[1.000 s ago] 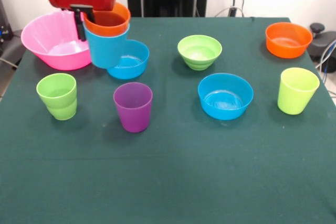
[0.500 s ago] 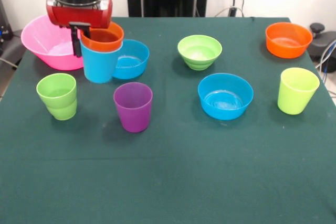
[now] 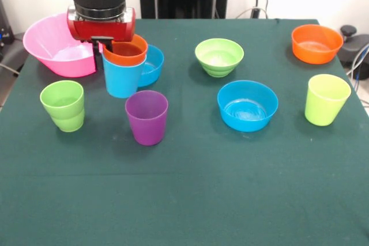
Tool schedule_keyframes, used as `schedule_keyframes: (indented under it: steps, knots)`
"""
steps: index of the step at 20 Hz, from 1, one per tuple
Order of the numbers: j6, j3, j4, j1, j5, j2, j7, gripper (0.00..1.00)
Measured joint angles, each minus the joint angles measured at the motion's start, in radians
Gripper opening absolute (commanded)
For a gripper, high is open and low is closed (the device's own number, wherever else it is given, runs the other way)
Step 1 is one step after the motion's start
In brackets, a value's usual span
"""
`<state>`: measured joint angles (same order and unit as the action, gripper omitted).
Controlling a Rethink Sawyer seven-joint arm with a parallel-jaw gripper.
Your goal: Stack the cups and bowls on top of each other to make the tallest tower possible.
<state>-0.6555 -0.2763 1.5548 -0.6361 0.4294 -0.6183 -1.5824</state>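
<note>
Nested orange plastic cup (image 3: pixel 124 53) inside light blue plastic cup (image 3: pixel 123 79) hangs clamped at the rim by the gripper (image 3: pixel 102 46), just behind the purple plastic cup (image 3: pixel 146 117).

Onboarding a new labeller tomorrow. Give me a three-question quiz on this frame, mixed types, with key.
1. True or false: the orange plastic cup sits nested inside the light blue plastic cup.
2. Which stands nearest in front of that nested pair? A) yellow-green plastic cup B) purple plastic cup C) orange plastic bowl
3. Fill in: the tool grips the pair beside the large translucent ____ bowl.

Key: 1 true; 2 B; 3 pink.
</note>
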Motion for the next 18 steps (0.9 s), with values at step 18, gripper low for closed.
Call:
schedule_keyframes:
  steps: [18]
  knots:
    - [-0.002, -0.028, 0.013, 0.001, 0.003, 0.003, 0.0, 0.0]
